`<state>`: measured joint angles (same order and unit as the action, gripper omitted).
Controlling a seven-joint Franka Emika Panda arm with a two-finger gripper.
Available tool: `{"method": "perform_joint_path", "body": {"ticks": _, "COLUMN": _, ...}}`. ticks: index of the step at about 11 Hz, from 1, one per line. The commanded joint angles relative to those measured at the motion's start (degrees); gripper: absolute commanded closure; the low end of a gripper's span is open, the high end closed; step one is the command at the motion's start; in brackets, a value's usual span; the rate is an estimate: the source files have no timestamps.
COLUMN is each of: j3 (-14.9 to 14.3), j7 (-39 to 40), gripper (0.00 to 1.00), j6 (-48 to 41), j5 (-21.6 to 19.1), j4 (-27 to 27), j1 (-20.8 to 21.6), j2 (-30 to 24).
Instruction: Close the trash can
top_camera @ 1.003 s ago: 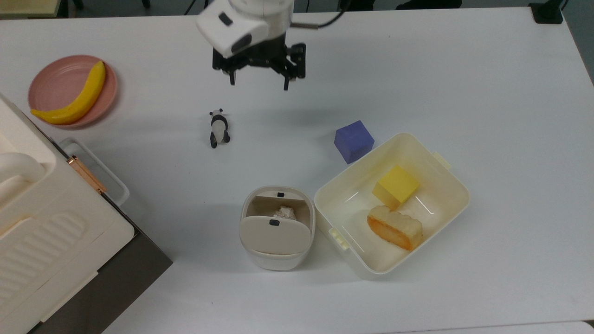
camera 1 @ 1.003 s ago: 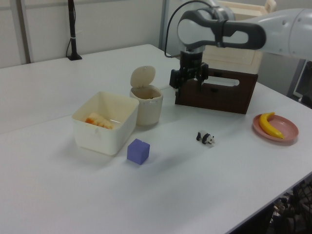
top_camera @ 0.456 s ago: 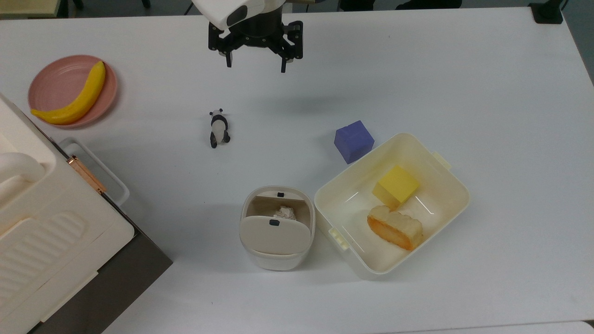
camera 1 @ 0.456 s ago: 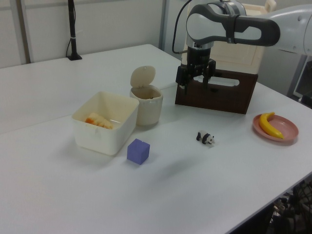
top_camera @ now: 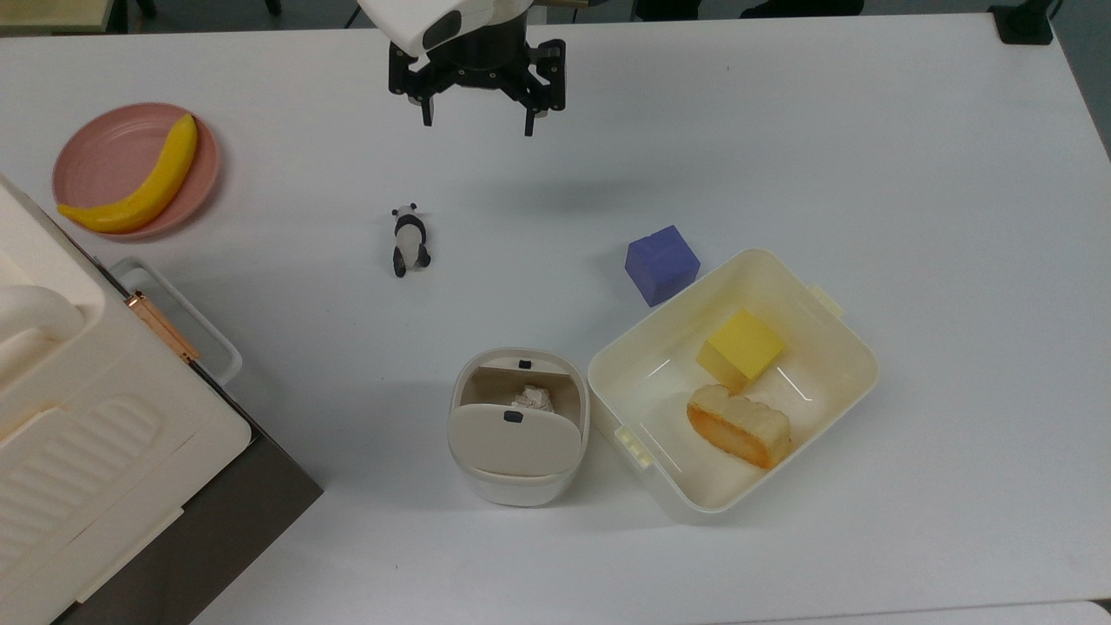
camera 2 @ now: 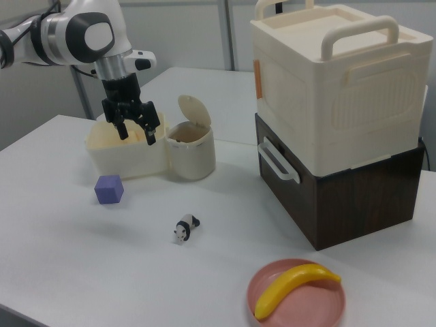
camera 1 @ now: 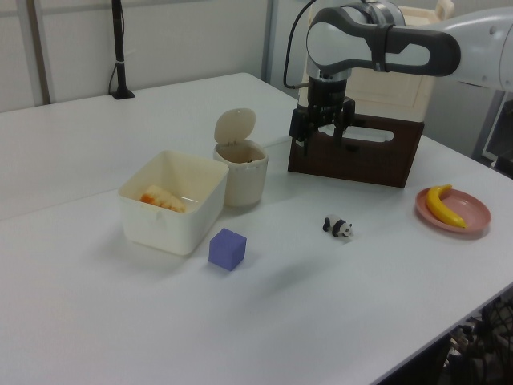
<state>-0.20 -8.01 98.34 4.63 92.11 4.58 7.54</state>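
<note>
The trash can (top_camera: 518, 479) is a small cream bin on the white table, its beige lid (top_camera: 514, 441) standing upright, open. Crumpled paper (top_camera: 533, 399) lies inside, and a black button (top_camera: 524, 362) marks the rim. The bin also appears as the trash can (camera 1: 240, 175) in the left view and as the trash can (camera 2: 191, 160) in the right view. My gripper (top_camera: 477, 124) hangs open and empty high above the table, well away from the bin toward the top view's top edge. In the left view the gripper (camera 1: 315, 143) hangs to the bin's right.
A lidless cream container (top_camera: 855, 347) beside the bin holds a yellow block (top_camera: 740, 345) and a bread piece (top_camera: 738, 425). A purple cube (top_camera: 661, 264) and a panda figure (top_camera: 409, 240) lie between gripper and bin. A pink plate (top_camera: 100, 156) carries a banana (top_camera: 143, 182). A big white box (top_camera: 87, 417) stands at the top view's left.
Over the first half second the open gripper moved away from the panda toward the top view's top edge. It has held still since. The bin's lid has not moved.
</note>
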Motion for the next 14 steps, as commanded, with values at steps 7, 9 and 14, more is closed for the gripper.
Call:
{"method": "perform_joint_path", "body": {"ticks": 7, "j3": -0.94, "j7": 7.58, "gripper": 1.0, "j6": 10.68, "j5": -5.58, "j4": -2.11, "j1": -1.07, "j2": 3.87}}
{"method": "perform_joint_path", "body": {"ticks": 9, "j3": -1.03, "j7": 7.22, "gripper": 1.0, "j6": 25.33, "j5": -8.91, "j4": -4.73, "j1": -1.59, "j2": 7.55}}
{"method": "perform_joint_path", "body": {"ticks": 14, "j3": -0.6, "j7": 0.29, "gripper": 1.0, "j6": 55.16, "j5": -9.64, "j4": -14.04, "j1": -0.98, "j2": 18.09}}
